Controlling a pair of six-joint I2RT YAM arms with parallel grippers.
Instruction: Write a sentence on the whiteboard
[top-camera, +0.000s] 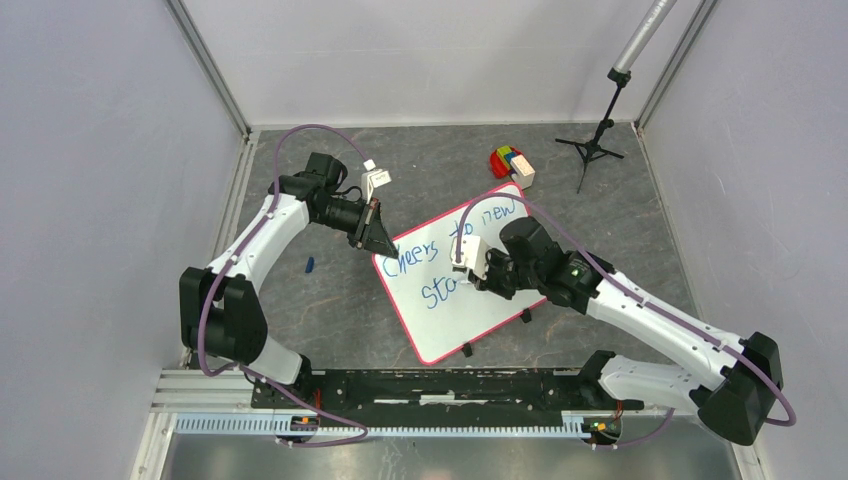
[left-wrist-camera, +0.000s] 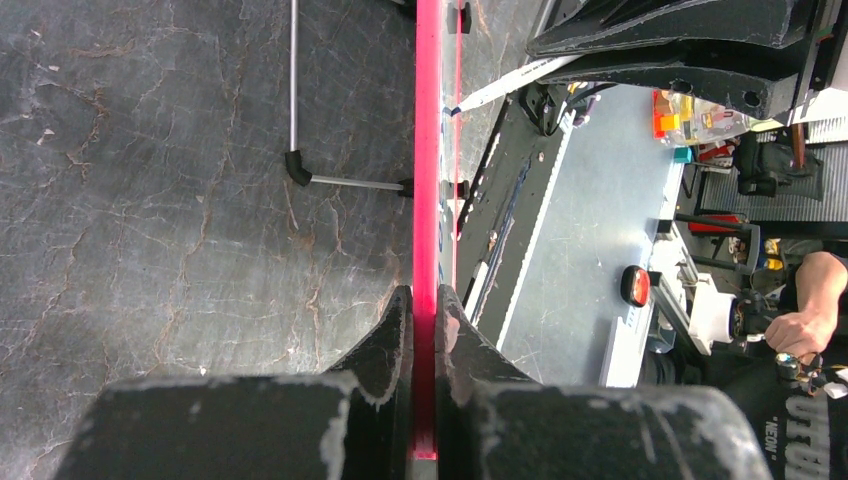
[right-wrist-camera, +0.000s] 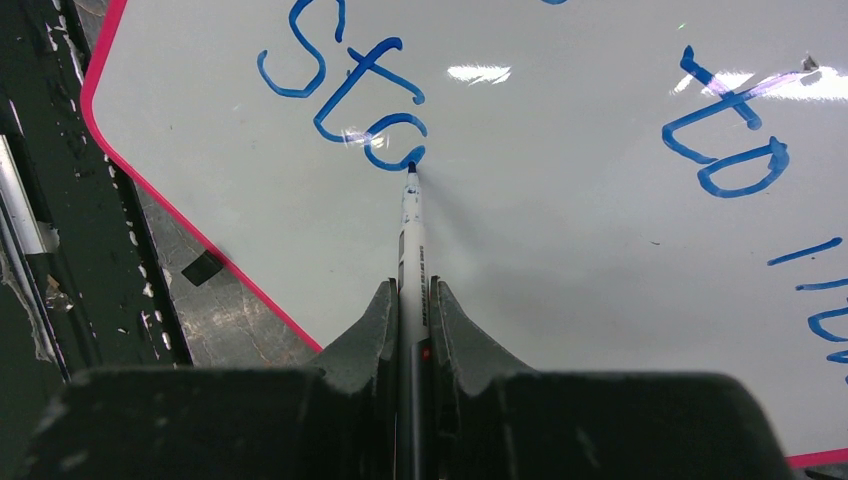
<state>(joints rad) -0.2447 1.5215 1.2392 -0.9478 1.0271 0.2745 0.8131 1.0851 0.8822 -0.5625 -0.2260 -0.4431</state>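
Glossy white rounded-corner whiteboard lies diagonally mid-table on dark, cracked-stone-look surface, left gripper clamped on its pink rim, right gripper clamped on slim white marker, tip touching blue sentence.

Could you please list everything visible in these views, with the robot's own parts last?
whiteboard: one, white with pink-red rim, centre of the table
sentence: one, blue, two lines on the whiteboard
marker: one, white with blue tip, tip touching the lettering
clips: two seen, black, whiteboard's near edge
small piece: one, blue, left of the whiteboard
blocks: one cluster, red, green, yellow, white, beyond the whiteboard's far corner
tripod stand: one, black, far right
table: one, dark grey
left jaws: shut on the whiteboard's rim
right jaws: shut on the marker
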